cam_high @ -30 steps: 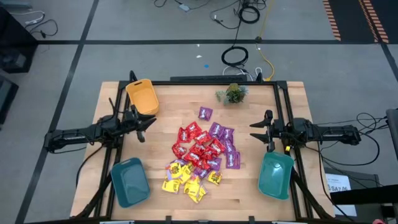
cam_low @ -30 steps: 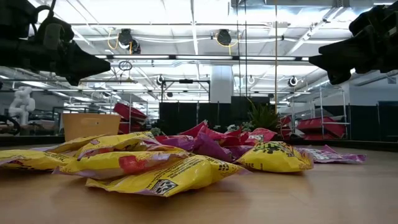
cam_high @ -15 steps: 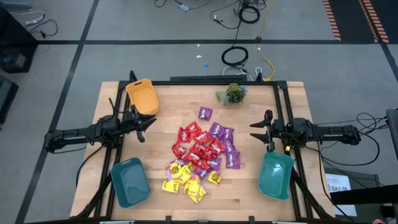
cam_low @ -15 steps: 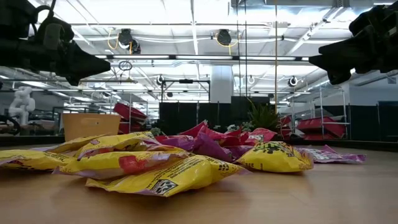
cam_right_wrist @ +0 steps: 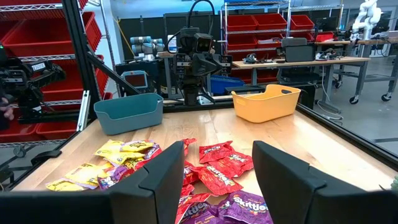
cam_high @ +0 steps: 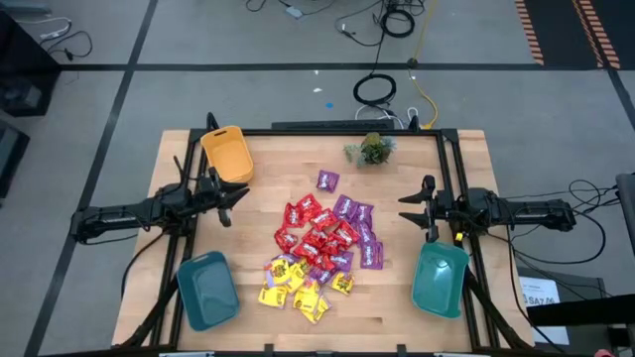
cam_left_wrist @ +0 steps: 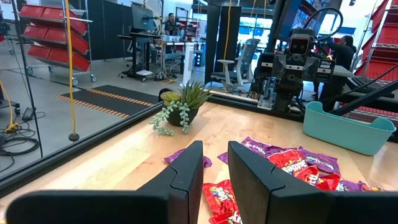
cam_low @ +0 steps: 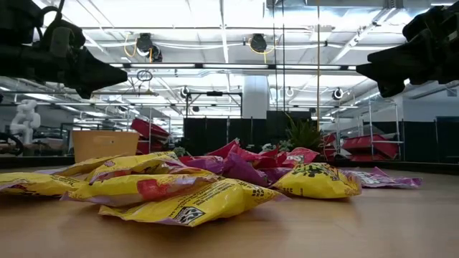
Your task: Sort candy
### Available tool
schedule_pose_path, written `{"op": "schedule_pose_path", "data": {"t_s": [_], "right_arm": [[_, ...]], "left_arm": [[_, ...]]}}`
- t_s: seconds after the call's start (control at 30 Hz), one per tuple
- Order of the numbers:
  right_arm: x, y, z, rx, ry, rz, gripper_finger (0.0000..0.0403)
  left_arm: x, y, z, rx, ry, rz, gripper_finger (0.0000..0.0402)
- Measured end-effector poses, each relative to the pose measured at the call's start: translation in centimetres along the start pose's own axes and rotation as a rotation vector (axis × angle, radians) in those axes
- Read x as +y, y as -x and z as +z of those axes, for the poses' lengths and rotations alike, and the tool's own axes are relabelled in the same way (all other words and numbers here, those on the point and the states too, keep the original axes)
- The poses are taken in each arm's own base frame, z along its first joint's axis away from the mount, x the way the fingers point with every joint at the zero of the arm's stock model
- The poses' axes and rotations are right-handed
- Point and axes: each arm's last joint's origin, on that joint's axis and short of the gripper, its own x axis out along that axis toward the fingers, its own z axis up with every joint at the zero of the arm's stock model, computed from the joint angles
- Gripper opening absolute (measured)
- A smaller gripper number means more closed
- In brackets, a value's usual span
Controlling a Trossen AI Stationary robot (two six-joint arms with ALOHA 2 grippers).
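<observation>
From above, a heap of candy (cam_high: 319, 250) lies mid-table: red packets in the centre, purple toward the right, yellow at the near edge, one purple packet apart near the plant (cam_high: 373, 150). The left gripper (cam_high: 238, 198) and right gripper (cam_high: 406, 210) flank it, each holding nothing. An orange bin (cam_high: 228, 154) and two teal bins (cam_high: 207, 290) (cam_high: 440, 280) sit around.

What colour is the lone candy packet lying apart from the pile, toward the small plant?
Purple. That lone candy packet shows best in the high view.
</observation>
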Motion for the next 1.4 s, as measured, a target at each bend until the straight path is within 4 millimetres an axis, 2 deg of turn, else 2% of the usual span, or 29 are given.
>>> {"op": "schedule_pose_path", "data": {"t_s": [1.27, 1.4], "right_arm": [[0.00, 0.00, 0.01, 0.000, 0.000, 0.000, 0.0183], [0.00, 0.00, 0.00, 0.000, 0.000, 0.000, 0.0183]], "left_arm": [[0.08, 0.02, 0.50, -0.052, 0.032, 0.038, 0.0084], [0.09, 0.02, 0.53, -0.054, 0.019, 0.043, 0.0095]]}}
